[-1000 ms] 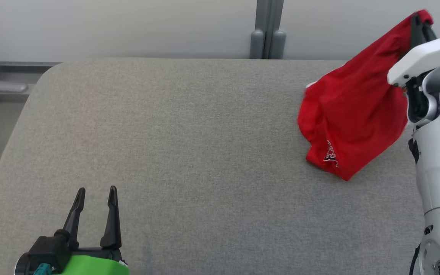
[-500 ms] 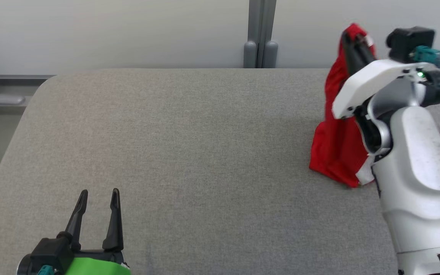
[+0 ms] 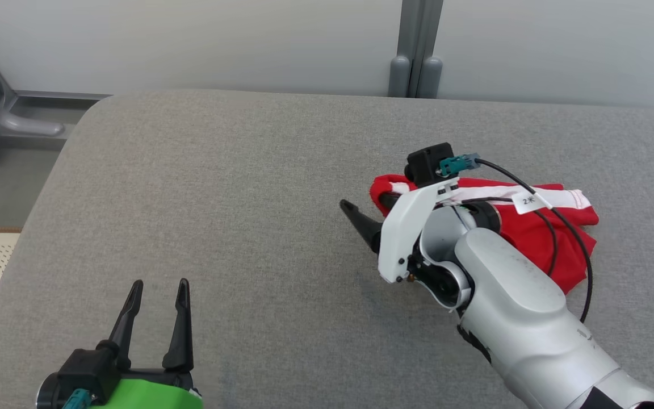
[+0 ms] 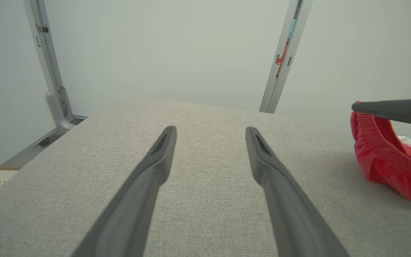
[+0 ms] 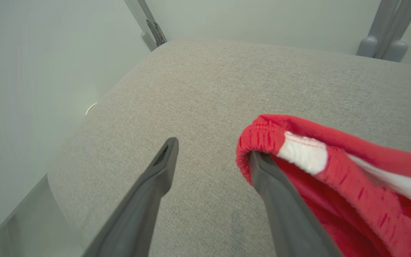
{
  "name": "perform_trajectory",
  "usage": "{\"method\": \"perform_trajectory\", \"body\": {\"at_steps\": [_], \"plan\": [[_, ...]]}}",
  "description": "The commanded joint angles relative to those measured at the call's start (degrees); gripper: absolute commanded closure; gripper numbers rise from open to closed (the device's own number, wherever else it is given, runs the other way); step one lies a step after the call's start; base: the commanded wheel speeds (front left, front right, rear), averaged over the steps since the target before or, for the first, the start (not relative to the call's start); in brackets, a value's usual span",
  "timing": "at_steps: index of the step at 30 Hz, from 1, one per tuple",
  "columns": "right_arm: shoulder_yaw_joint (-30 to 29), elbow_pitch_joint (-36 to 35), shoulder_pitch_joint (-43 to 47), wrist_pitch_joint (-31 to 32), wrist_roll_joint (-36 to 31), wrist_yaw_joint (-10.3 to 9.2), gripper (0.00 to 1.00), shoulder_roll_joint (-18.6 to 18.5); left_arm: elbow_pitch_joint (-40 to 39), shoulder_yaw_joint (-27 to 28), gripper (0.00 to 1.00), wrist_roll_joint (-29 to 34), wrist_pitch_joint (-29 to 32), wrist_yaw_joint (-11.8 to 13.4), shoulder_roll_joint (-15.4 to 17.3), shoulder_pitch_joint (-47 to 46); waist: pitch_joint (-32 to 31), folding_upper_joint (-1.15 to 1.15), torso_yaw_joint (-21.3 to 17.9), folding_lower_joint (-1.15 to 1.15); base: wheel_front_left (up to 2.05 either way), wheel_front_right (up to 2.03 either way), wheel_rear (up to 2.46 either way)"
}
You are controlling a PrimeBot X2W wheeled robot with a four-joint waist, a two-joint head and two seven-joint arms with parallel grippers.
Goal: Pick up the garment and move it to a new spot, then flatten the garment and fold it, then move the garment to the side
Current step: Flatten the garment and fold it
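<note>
Head view first: my right gripper (image 3: pixel 364 201) sits well above the grey table (image 3: pixel 247 199), fingers pointing away from me and spread. The red garment (image 3: pixel 523 227) lies in a crumpled heap directly behind and beside that gripper, on its outer side. Its white-striped edge runs along under the wrist camera and its cable. One finger is bare over the cloth of the table; the other is tucked in the garment's near end. My left gripper (image 3: pixel 160 282) is well apart from all this, jaws spread, nothing between them.

Left wrist view: the left gripper (image 4: pixel 211 129) shows both fingers wide, with bare table (image 4: pixel 205 200) between and ahead of them. The garment (image 4: pixel 387 160) lies off to the far right of the fingers, elastic waistband facing me. One of the right gripper's fingers (image 4: pixel 394 110) reaches across just above it.

Right wrist view: the right gripper (image 5: pixel 212 147) is spread, pinching nothing. The garment (image 5: pixel 351 214) hangs on the right-hand finger alone, its gathered waistband looped over that fingertip. The rest is heaped to the right of the finger. The left-hand finger is clear, over bare table (image 5: pixel 227 89).
</note>
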Motion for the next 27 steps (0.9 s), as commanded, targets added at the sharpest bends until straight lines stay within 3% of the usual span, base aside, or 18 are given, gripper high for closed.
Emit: {"method": "perform_trajectory", "body": {"at_steps": [1, 8, 12, 18, 21, 27], "plan": [[1.3, -1.4, -0.3, 0.2, 3.2, -0.01, 0.00, -0.2, 0.1, 0.3, 0.00, -0.4, -0.2, -0.3, 0.4, 0.3, -0.5, 0.00, -0.2, 0.00, 0.00, 0.00, 0.00], [4.2, -8.5, 1.8, 5.5, 15.4, -0.01, 0.00, -3.9, -0.3, 1.8, 0.00, -0.3, -0.1, 0.1, 0.7, 2.7, -2.6, 0.00, -3.2, 0.00, 0.00, 0.00, 0.00], [3.9, -6.5, 2.6, 8.9, 13.3, 0.00, 0.00, -7.7, -0.8, 2.0, 0.00, -0.5, -0.1, 0.2, 0.5, 2.9, -3.2, 0.00, -5.2, 0.00, 0.00, 0.00, 0.00], [1.0, -3.2, 6.2, 10.6, 12.2, 0.00, 0.00, -7.7, -1.1, 1.5, 0.00, -0.2, -0.1, 0.1, 0.4, 2.2, -3.0, 0.00, -6.6, 0.00, 0.00, 0.00, 0.00], [-0.7, -4.2, 7.6, 8.0, 10.1, 0.00, 0.00, -8.3, -1.2, 1.6, 0.00, -0.2, -0.1, 0.1, 0.5, 2.1, -2.8, 0.00, -7.1, 0.00, 0.00, 0.00, 0.00], [-5.4, -10.5, 11.2, -7.2, -0.4, -0.01, 0.00, -11.3, -1.4, 1.9, 0.00, 0.0, -0.1, 0.2, 0.5, 2.4, -2.7, 0.00, -7.8, 0.00, 0.00, 0.00, 0.00]]}}
